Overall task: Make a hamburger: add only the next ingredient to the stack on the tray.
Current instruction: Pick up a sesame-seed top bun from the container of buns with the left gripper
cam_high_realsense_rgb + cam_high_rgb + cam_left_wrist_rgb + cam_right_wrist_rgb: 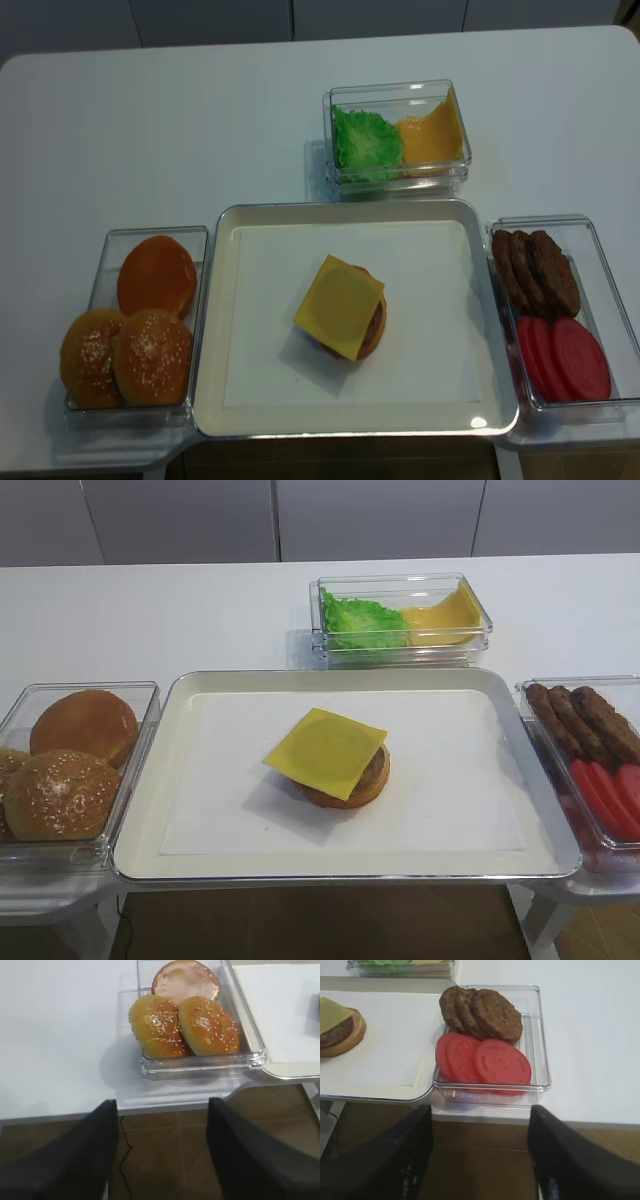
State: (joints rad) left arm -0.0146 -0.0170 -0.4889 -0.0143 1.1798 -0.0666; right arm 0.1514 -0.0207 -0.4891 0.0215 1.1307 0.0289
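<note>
On the tray [150,810], the stack [335,765] has cheese — the bun top [207,1025] waits; my 2 grippers, left [162,1152] and right [480,1155], are part open, empty.

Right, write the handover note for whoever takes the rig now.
Left claw: open, empty, hanging short of the clear plastic bun bin.
Right claw: open, empty, short of the clear bin of patties and tomato slices.
Done: bun bottom, patty and square yellow cheese slice stacked on the large metal tray.
Left: move one domed sesame-seeded bun top onto the cheese.
</note>
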